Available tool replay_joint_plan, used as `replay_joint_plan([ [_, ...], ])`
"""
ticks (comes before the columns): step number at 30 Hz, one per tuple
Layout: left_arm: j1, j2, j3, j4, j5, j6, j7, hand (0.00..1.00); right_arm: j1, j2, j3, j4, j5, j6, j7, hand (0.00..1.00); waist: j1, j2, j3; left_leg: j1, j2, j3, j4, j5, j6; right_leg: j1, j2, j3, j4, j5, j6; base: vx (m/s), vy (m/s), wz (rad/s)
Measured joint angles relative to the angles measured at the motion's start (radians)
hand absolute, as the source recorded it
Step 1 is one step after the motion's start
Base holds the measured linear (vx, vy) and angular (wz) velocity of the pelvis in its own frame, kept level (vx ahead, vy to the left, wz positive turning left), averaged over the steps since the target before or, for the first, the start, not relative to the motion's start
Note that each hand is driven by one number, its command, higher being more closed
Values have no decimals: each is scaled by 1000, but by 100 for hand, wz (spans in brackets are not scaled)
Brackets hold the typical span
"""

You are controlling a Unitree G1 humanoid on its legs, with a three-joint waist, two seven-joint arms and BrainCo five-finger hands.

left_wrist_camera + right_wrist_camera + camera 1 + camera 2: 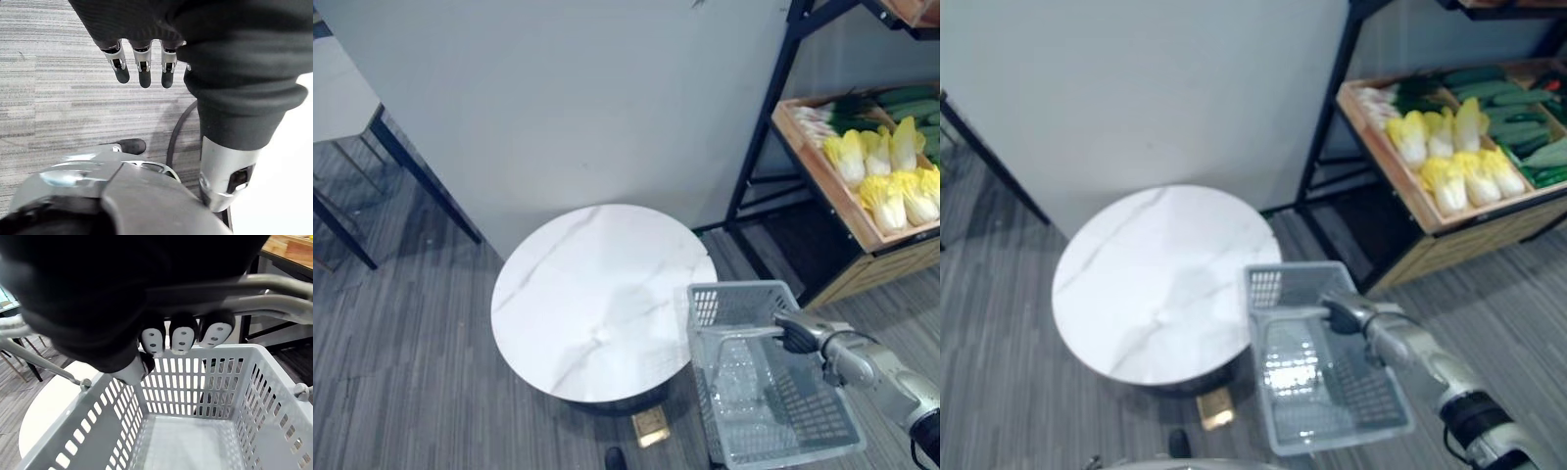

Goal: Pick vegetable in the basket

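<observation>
One empty grey slotted plastic basket point(734, 305) hangs from the right hand point(181, 335), fingers curled round its handle. Beyond the basket, pale yellow cabbages point(884, 204) wait in a wooden crate point(822, 181). I'd judge this the approach, and the slack-fingered left hand point(142, 68) would pick next.

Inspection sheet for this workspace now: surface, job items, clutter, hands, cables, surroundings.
Surface: round white marble table.
Job's things: grey basket, nothing inside, hanging beside the table; yellow-white cabbages and green cucumbers lie in a wooden crate.
Clutter: small brass-coloured plate on the floor by the table's base.
Hands: right hand curled round the basket's handle; left hand with straight fingers, holding nothing, above the floor.
Cables: black ones by both arms.
Surroundings: grey striped carpet, white wall panel, black shelf rack holding the crate.
</observation>
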Motion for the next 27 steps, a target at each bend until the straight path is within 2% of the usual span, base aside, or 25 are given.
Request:
replay_joint_plan([
  [3, 5, -5, 0, 11, 8, 1, -4, 0, 52, 0, -39, 0, -23, -1, -1, 100, -2, 12, -11, 20, 1, 6, 0, -6, -3, 13, -2, 7, 9, -4, -3, 1, -1, -6],
  [6, 15, -5, 1, 11, 12, 0, -12, 0, 79, 2, -69, 0, -58, -2, -5, 100, -7, 16, -13, 24, 8, 13, 36, -32, -7, 8, -6, 19, 52, -35, -5, -27, 2, -8],
  [9, 30, -7, 4, 10, 12, 0, -12, 0, 97, 4, -118, -2, -59, -3, -11, 100, -13, 9, -7, 13, 31, 31, 177, -121, -5, 0, -10, 49, 137, -86, -2, -47, 2, -20],
  [12, 42, -13, -1, 10, 13, 1, -11, 0, 144, 6, -219, -44, -60, -2, -46, 100, -36, 23, -5, -4, 47, 62, 283, -183, -6, -14, -13, 90, 180, -105, 2, -26, 41, -35],
  [13, 39, -9, -2, 9, 16, 1, -10, 0, 160, 11, -247, -58, -61, 1, -49, 100, -54, 21, -4, -30, 51, 73, 317, -197, -3, -37, -12, 110, 182, -96, 14, -49, 94, -58],
  [15, 28, 7, -13, -5, 46, 0, -8, 0, 167, 19, -279, -87, -94, 9, -55, 100, -57, 18, -3, -109, 66, 131, 416, -239, 12, -116, -4, 179, 176, -54, 64, -97, 110, -80],
  [16, 26, 14, -22, -17, 54, -1, -8, 0, 168, 22, -281, -94, -101, 15, -61, 100, -59, 17, -3, -141, 74, 151, 458, -257, 23, -140, -1, 197, 162, -34, 71, -164, 167, -109],
  [17, 13, 39, -43, -36, 57, -2, -8, 0, 172, 34, -283, -111, -118, 30, -64, 100, -58, -6, 2, -184, 68, 184, 519, -284, 42, -183, -1, 248, 122, -19, 82, -174, 159, -101],
  [18, 9, 49, -52, -41, 63, 0, -9, 0, 171, 47, -283, -119, -127, 36, -64, 100, -56, -16, 5, -185, 54, 199, 516, -288, 48, -179, -7, 261, 70, -13, 93, -214, 194, -145],
  [19, 1, 47, -67, -30, 89, -1, -9, 0, 158, 71, -282, -129, -134, 43, -64, 100, -52, 14, 21, -166, 84, 265, 458, -286, 105, -168, -21, 158, 28, -65, 25, -245, 204, -175],
  [20, -24, 48, -70, -15, 93, 0, -6, 0, 117, 82, -257, -129, -133, 43, -64, 100, -51, 34, 69, -148, 138, 345, 446, -291, 125, -224, -16, 15, 205, -53, -107, -242, 217, -180],
  [21, -27, 45, -70, -9, 93, 0, -5, 0, 104, 83, -241, -129, -131, 40, -64, 100, -51, 44, 77, -135, 152, 377, 424, -285, 133, -238, -17, -51, 299, -69, -137, -231, 279, -178],
  [22, -28, 47, -72, 0, 93, 1, -3, 0, 89, 85, -217, -130, -126, 35, -64, 100, -49, 45, 81, -92, 152, 441, 357, -259, 134, -218, -45, -152, 434, -92, -166, -122, 294, -148],
  [23, -28, 51, -83, 1, 92, 2, -5, 0, 82, 89, -209, -128, -127, 27, -64, 100, -41, 47, 82, -60, 148, 487, 322, -241, 124, -179, -66, -194, 488, -107, -174, -117, 310, -185],
  [24, -33, 57, -95, 3, 92, 1, -6, 0, 62, 90, -194, -127, -127, 22, -64, 100, -26, 31, 73, -49, 144, 545, 304, -236, 120, -132, -93, -219, 531, -113, -168, -82, 202, -152],
  [27, -65, 73, -115, 11, 92, 0, -15, 0, 23, 99, -184, -127, -126, 19, -64, 100, -24, 9, 58, -92, 142, 629, 306, -226, 126, -49, -142, -215, 543, -108, -159, -123, 81, -113],
])
